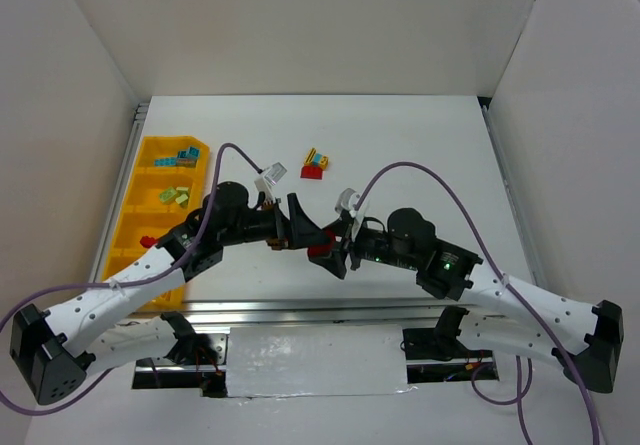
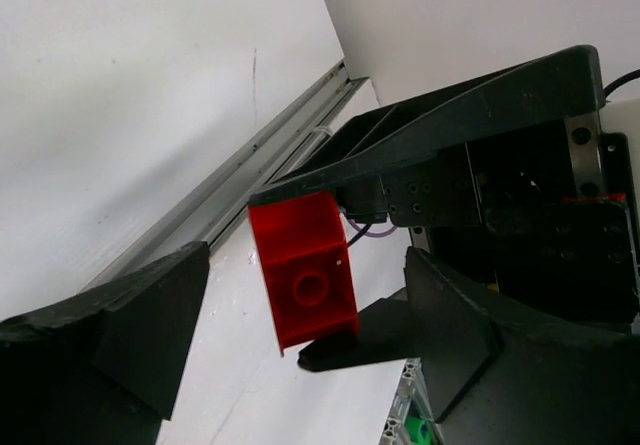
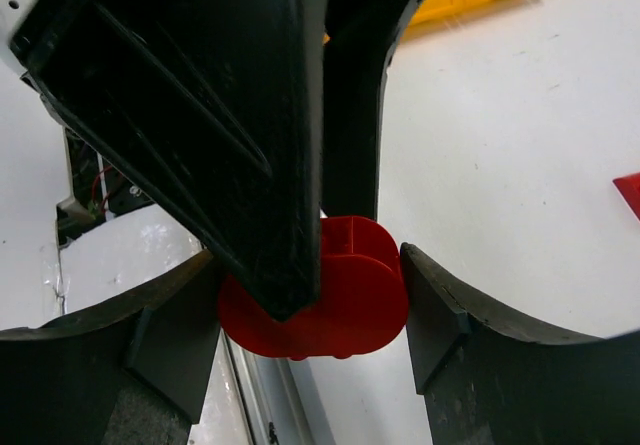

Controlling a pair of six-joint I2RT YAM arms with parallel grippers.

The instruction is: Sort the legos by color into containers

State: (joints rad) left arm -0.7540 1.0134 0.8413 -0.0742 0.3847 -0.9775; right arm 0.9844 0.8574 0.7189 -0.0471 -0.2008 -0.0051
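A red lego [image 1: 322,253] hangs above the table's near middle with my right gripper [image 1: 336,248] shut on it. The right wrist view shows this brick [image 3: 345,300] pinched between both pads, gripper [image 3: 312,310]. My left gripper [image 1: 300,227] faces it from the left. Its jaws stand open on either side of the brick [image 2: 303,280] with gaps on both sides, gripper [image 2: 300,350]. The containers are one yellow-orange tray [image 1: 150,145] at the left, holding blue legos [image 1: 185,155], green legos [image 1: 175,197] and a red one [image 1: 148,240].
A clump of red, yellow and blue bricks [image 1: 316,163] lies on the white table beyond the grippers. A metal rail runs along the table's near edge. White walls enclose the left, back and right sides. One left finger [image 3: 250,115] fills much of the right wrist view.
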